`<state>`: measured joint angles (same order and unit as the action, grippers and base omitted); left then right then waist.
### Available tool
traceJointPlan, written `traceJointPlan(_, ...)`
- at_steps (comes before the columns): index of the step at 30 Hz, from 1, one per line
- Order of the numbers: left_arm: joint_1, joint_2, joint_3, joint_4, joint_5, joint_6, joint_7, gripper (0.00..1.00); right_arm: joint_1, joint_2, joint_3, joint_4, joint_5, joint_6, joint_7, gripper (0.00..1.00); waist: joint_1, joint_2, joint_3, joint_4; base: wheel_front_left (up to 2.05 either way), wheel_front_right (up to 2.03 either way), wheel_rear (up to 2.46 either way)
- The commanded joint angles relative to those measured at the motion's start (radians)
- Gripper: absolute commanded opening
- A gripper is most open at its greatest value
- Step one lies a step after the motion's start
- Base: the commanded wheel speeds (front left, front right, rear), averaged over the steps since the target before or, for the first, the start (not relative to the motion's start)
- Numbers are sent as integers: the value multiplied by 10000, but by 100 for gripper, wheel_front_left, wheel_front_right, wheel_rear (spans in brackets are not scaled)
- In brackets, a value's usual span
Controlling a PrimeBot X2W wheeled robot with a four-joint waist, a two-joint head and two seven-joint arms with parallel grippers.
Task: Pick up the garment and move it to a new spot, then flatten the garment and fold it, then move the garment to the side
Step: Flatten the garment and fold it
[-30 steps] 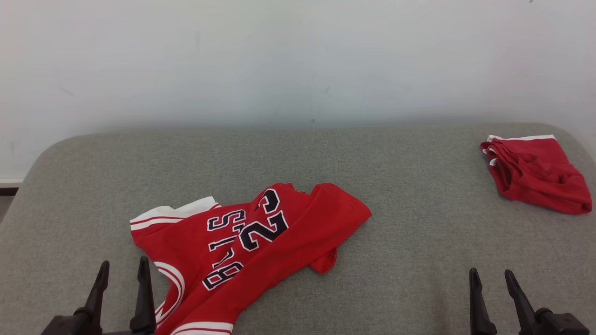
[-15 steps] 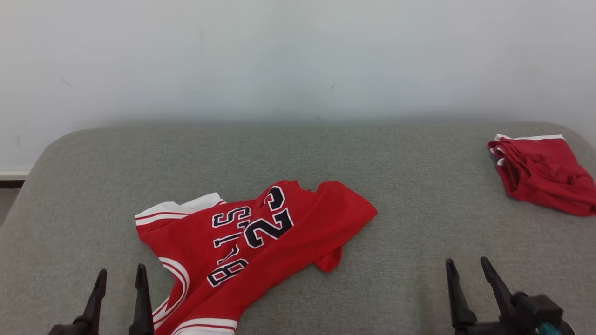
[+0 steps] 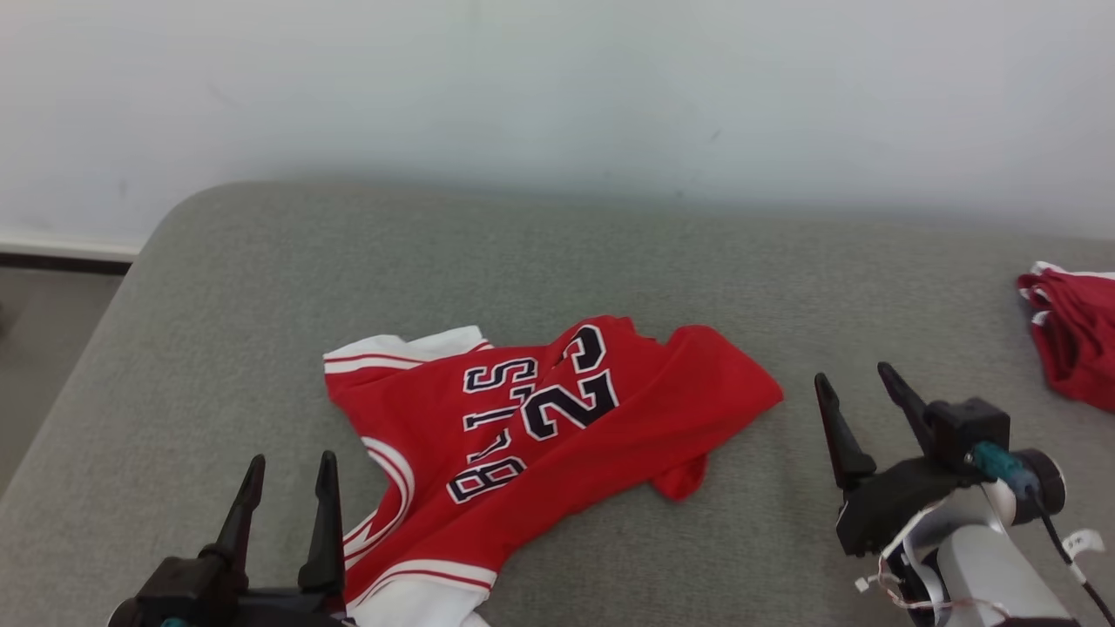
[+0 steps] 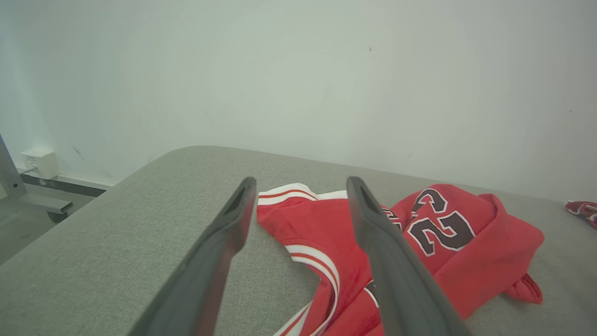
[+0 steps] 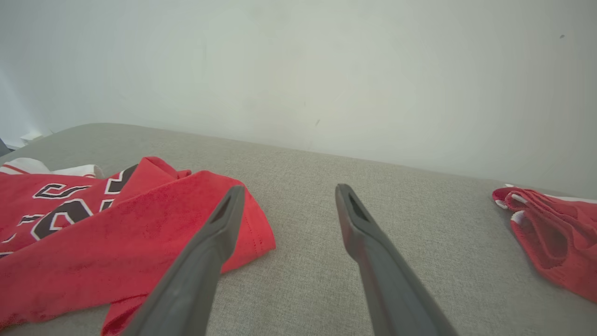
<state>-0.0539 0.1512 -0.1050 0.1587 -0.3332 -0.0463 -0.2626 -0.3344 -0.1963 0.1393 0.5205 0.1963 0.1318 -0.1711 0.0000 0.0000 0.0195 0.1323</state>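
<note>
1. Reaching for the garment (image 3: pixel 557 427): a red jersey lying crumpled on the grey counter (image 3: pixel 523 252), number side up, with its right part folded over itself.
2. My left hand (image 3: pixel 293 455) is wide open and empty, just beside the garment's near-left white-trimmed edge. I can't tell if a finger brushes the cloth.
3. My right hand (image 3: pixel 852 372) is also wide open and empty, near the garment's right tip and apart from it.
4. Step in hand, as I read it: the first pickup. Nothing is gripped yet.
5. To do it well, I'd bring the left hand onto the white trim at the garment's near-left, and the right hand onto the red corner at the garment's right. Go for edges, not the bunched middle.
6. Drop the fingers low enough to get under one edge, then close both hands about together.
7. Lift evenly, so the garment hangs open instead of dragging or twisting.
8. Risks: the thin fabric may slip. A finger may pin it to the counter. I may catch two layers at the folded part, and the small flap at the garment's near-right may stay tucked.
9. A folded red piece (image 3: pixel 1076 348) lies well to the garment's right. I'd pick a new spot away from it.
</note>
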Motion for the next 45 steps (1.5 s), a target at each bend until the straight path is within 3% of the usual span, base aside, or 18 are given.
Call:
traceJointPlan(1,-246,-112,2,97,166,-123,-28,100,-388,-93,52,418,81,-26,-40,100,0,0,443,605,0,0,0)
traceJointPlan(12,-919,-597,24,490,389,-555,-29,100,-2163,-283,301,3500,396,-26,20,100,0,0,1063,1532,0,0,0)
traceJointPlan(20,-1191,-768,92,747,540,-761,-29,100,-2936,-3,328,5608,1123,-27,-34,99,0,0,1357,1886,0,0,0)
traceJointPlan(21,-1210,-785,113,758,551,-770,-29,100,-3005,40,340,5719,1283,-26,-69,0,0,0,1372,1891,0,0,0)
traceJointPlan(26,-1147,-818,308,803,635,-786,-29,100,-3003,131,730,5861,1799,-26,-357,0,0,0,1317,1664,0,0,0)
traceJointPlan(32,-864,-834,629,817,754,-818,-29,100,-2644,-138,1066,4963,2489,-26,-883,0,0,0,992,1111,0,0,0)
traceJointPlan(38,-434,-850,934,776,793,-834,-29,100,-1351,-728,700,2529,2930,-26,-944,0,0,0,533,484,0,0,0)
traceJointPlan(45,136,-896,1287,683,842,-821,-29,100,1266,-1083,-900,-323,2943,-28,-944,0,0,0,193,-312,0,0,0)
